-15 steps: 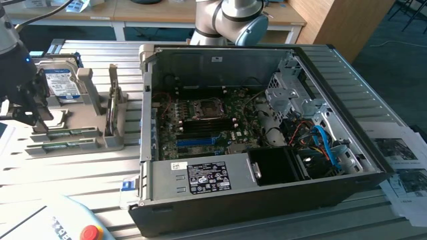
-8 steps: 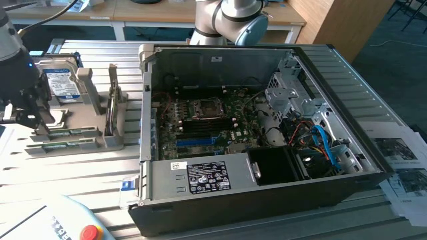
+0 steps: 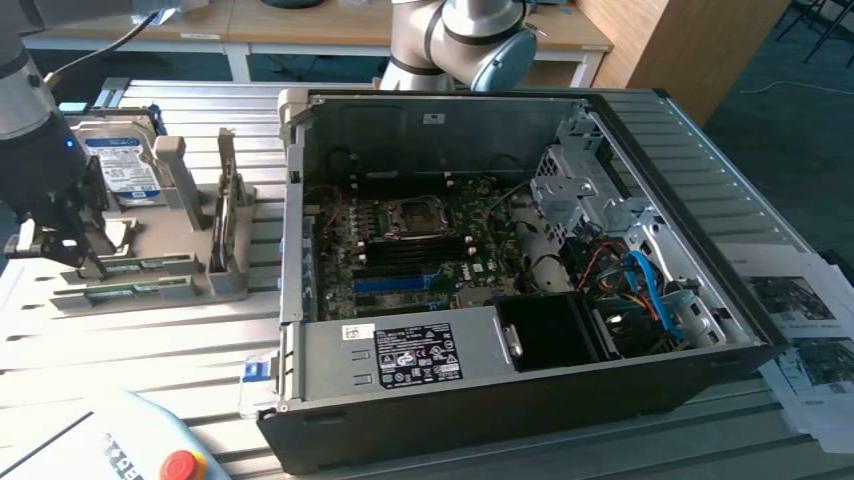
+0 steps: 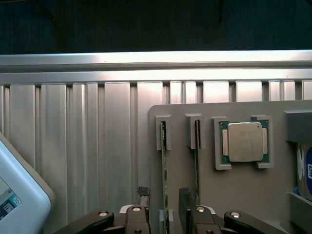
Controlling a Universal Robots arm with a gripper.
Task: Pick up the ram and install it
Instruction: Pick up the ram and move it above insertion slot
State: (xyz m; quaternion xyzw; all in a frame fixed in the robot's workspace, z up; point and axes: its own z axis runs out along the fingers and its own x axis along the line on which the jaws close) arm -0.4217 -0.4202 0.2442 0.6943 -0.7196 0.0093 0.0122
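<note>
Two rams stand on edge in slots of a grey holder [image 3: 200, 285] on the exterior view's left. One ram [image 4: 164, 165] runs between my fingers [image 4: 142, 194], the other ram [image 4: 197, 156] lies just outside them. The same two show as green strips, the nearer ram [image 3: 127, 292] and the farther ram [image 3: 140, 265]. My gripper [image 4: 164, 207] hangs open just above the holder, straddling the nearer stick without touching it. In the exterior view the gripper [image 3: 83, 258] sits over the holder's left end. The open computer case [image 3: 300, 330] exposes the motherboard [image 3: 400, 245].
A processor chip [image 4: 243, 141] sits in a pocket of the holder beside the sticks, and a hard drive [image 3: 120, 165] stands at its far end. A white pendant [image 3: 107, 440] with a red button lies at the table's near left corner. Papers [image 3: 801, 300] lie right of the case.
</note>
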